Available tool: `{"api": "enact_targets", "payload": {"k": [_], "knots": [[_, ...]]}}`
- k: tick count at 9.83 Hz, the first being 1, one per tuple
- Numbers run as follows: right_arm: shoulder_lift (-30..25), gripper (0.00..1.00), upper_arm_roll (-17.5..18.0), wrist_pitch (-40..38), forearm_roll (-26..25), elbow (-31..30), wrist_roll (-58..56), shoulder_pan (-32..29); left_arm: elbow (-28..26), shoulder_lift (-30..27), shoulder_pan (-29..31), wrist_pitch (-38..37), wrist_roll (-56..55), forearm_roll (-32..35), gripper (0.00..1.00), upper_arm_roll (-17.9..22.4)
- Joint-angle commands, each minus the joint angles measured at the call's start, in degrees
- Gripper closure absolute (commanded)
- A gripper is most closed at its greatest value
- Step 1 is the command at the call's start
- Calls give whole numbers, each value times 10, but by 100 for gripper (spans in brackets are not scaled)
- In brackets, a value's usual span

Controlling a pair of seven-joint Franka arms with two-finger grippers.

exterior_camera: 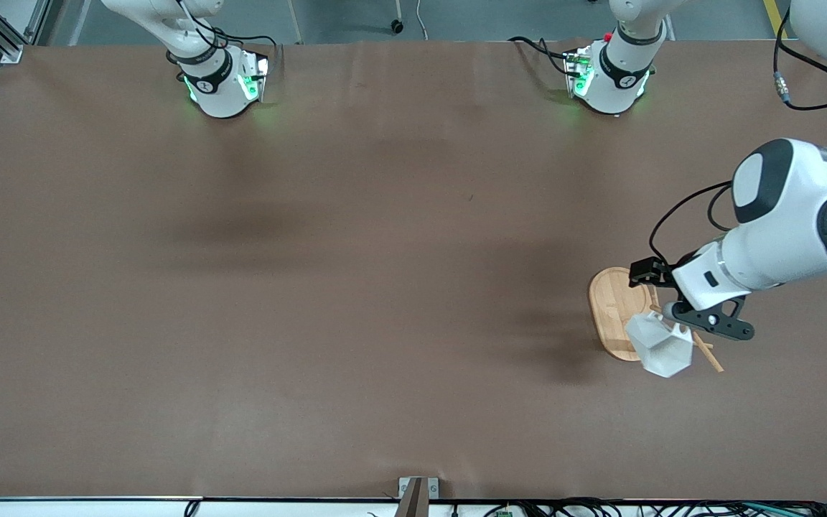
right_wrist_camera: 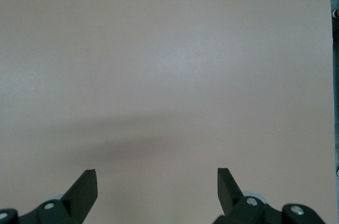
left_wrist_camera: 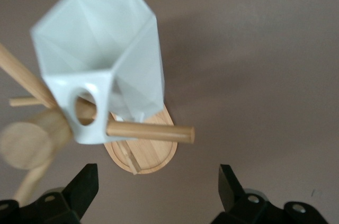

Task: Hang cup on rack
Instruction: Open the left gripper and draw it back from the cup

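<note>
Cup: you see the small matte white faceted cup hanging on the rack, one thin peg passing through the round hole of its blocky handle.
Rack: the light bamboo mug tree stands on the brown table toward the left arm's end, closer to the edge at the front camera than to the edge where the bases stand.
Left gripper: your left gripper hangs over the rack just beside the cup, fingers spread wide, holding nothing, apart from the cup.
Right gripper: your right gripper waits over bare table, fingers wide, empty.
</note>
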Motion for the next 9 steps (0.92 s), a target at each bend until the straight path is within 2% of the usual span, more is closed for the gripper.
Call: {"api": "enact_targets", "payload": {"k": [1, 4, 7, 9], "knots": [[-12, 0, 7, 4, -6, -14, 4, -7, 35, -8, 3, -35, -5, 6, 0, -3], [-12, 0, 8, 2, -6, -14, 3, -8, 79, -46, 3, -97, -53, 10, 0, -3], [-12, 0, 8, 2, -6, -14, 3, -9, 82, -104, 2, -113, -97, 5, 0, -5], [-11, 0, 8, 5, -6, -14, 3, -8, 94, -127, -1, -130, -87, 5, 0, 5]]}}
